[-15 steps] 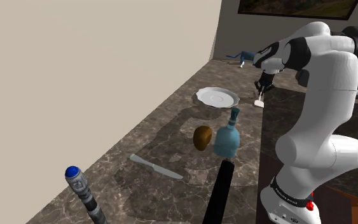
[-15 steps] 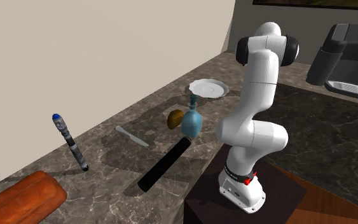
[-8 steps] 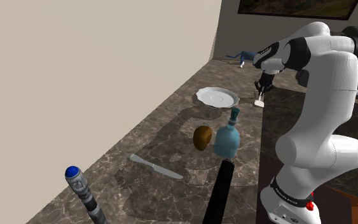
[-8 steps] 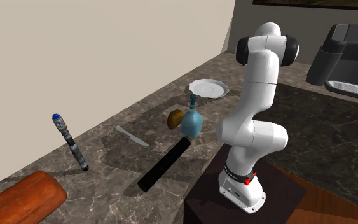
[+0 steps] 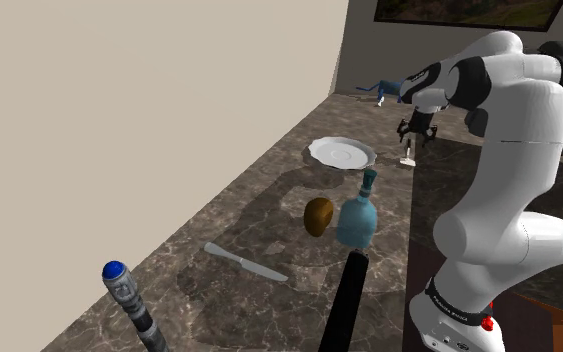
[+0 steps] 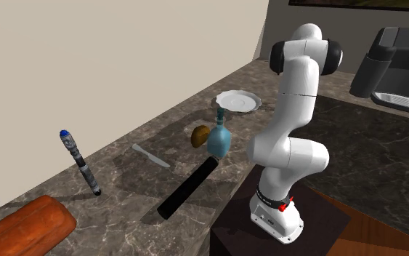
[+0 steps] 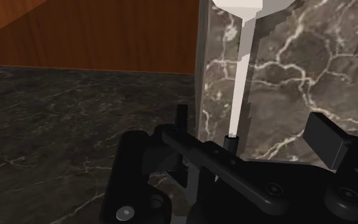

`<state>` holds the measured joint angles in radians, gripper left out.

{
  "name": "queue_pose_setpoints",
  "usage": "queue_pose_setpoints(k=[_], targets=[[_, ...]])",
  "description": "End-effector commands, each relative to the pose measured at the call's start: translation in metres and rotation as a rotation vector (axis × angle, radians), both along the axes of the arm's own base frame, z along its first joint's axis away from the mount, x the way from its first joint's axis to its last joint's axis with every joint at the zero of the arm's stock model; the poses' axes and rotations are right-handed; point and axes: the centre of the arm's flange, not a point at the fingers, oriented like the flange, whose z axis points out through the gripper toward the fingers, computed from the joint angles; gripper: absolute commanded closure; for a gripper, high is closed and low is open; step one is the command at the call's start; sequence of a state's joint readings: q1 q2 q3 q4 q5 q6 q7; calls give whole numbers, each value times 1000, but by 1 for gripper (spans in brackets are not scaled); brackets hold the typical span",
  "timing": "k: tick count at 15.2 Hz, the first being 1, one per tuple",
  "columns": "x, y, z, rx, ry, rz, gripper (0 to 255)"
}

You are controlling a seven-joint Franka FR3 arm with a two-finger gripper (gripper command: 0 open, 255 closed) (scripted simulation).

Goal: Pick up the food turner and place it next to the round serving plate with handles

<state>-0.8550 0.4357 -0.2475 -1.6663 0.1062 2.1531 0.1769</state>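
Hanging over the dark marble counter (image 5: 269,225), the black gripper (image 5: 416,128) is seen with its fingers (image 7: 327,137) spread apart. The white food turner (image 7: 242,76) is laid between them, untouched, near the round white plate (image 5: 342,153).

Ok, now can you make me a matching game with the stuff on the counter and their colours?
Things:
1. plate
2. bottle
3. oval fruit
4. long rod

Colours:
A. black
B. white
C. brown
D. blue

Pairs: 1-B, 2-D, 3-C, 4-A
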Motion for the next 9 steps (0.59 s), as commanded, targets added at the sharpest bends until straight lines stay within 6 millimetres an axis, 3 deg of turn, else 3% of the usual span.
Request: queue_pose_setpoints(k=[1,2,9], targets=[[-1,1,24,0,0,0,0],[-1,2,34,0,0,0,0],[-1,2,34,0,0,0,0]])
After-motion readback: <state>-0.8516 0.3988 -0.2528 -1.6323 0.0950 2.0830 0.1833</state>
